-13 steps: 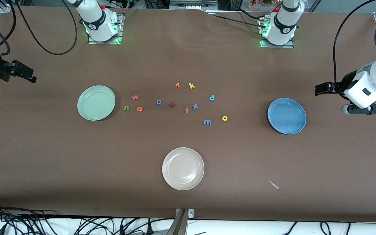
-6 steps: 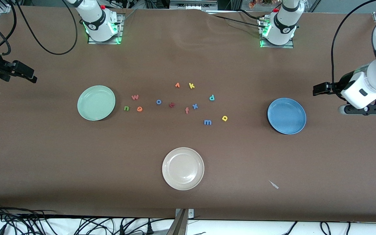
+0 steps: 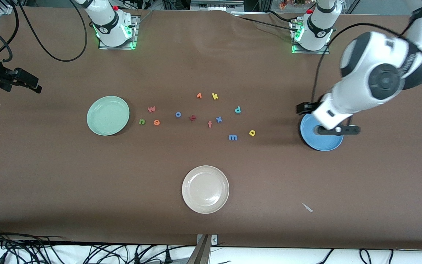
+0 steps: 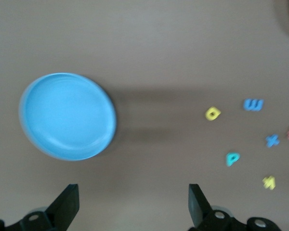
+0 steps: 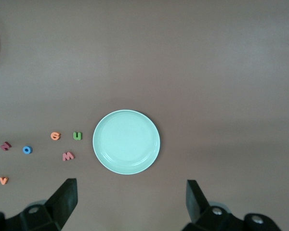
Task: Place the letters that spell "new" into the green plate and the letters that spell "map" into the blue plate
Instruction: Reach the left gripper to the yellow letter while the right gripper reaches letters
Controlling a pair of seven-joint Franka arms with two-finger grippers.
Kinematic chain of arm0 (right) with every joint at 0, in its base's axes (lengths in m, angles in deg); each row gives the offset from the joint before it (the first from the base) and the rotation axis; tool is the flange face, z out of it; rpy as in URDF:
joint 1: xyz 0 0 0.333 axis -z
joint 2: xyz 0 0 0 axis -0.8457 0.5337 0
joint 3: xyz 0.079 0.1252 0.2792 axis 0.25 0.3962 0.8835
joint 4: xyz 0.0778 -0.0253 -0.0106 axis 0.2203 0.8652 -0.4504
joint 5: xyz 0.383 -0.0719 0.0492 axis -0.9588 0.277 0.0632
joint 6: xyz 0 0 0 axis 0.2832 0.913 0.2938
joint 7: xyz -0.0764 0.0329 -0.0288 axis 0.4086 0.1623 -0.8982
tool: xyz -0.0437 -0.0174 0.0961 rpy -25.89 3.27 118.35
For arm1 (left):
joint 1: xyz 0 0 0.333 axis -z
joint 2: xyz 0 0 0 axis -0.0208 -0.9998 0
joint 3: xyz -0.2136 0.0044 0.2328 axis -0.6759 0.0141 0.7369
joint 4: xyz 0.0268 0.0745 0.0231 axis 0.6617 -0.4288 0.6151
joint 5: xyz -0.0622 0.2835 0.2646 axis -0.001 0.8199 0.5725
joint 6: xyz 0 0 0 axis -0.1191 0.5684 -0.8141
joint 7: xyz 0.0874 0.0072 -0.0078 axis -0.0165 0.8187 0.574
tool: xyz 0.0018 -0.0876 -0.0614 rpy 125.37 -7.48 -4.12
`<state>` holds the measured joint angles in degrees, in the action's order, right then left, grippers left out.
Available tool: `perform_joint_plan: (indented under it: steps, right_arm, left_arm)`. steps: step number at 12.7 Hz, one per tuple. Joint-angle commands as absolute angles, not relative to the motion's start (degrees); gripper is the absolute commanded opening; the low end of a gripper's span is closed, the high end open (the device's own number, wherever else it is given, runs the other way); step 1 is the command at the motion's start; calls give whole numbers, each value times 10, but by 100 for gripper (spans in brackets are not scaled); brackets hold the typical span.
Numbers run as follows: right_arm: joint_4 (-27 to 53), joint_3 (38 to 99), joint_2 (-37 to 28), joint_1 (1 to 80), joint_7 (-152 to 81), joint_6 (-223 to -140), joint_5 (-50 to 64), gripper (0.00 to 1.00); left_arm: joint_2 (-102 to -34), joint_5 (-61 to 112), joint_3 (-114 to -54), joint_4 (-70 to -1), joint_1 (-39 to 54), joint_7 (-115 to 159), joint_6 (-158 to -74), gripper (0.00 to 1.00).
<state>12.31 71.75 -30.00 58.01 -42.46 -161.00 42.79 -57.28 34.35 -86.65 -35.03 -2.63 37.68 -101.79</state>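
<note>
the six letters i want all lie flat on the desk between the green plate [image 3: 108, 115] and the blue plate [image 3: 322, 141]. the green n [image 3: 142, 121], the orange e [image 3: 156, 122] and the pinkish w [image 3: 151, 109] sit close together just beside the green plate. the blue m [image 3: 233, 137], the yellow a [image 3: 252, 132] and the teal p [image 3: 237, 109] sit nearer the blue plate. none is in a plate yet. i think they are foam, so very light and a bit squashy, and so tiny and flat that they could slip or flip. i would pinch each one gently from above, across its thin sides. other letters lie mixed in the middle, and a beige plate [image 3: 205, 189] sits nearer the camera. the left gripper [image 4: 132, 207] hangs over the blue plate with its jaws wide and nothing in them. a second ago it was out by the left arm's end of the desk, so it has swung in toward the letters. the right gripper [image 5: 130, 204] waits up over the right arm's end of the desk, near the green plate, jaws wide and holding nothing, and it has not moved. no letter has moved either.
</note>
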Motion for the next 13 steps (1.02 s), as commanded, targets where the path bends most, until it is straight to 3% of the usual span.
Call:
perform_joint_plan:
  steps: [1, 3, 5, 9, 13]
  right_arm:
    - [121, 717, -292, 578, -471, -1605, 425, 100]
    - [136, 718, -275, 567, -522, -1605, 427, 100]
    - [136, 718, -243, 542, -538, -1607, 431, 100]
    - [143, 719, -182, 491, -708, -1656, 440, 100]
    - [222, 727, -189, 442, -860, -1716, 438, 100]
  left_arm:
    - [-587, 334, -910, -420, -32, 443, -1136, 100]
    - [-610, 342, -933, -475, -18, 491, -1250, 100]
    - [-649, 359, -931, -492, 8, 514, -1314, 100]
    - [-747, 493, -929, -469, 44, 656, -1380, 100]
    - [-808, 564, -931, -427, 49, 731, -1380, 98]
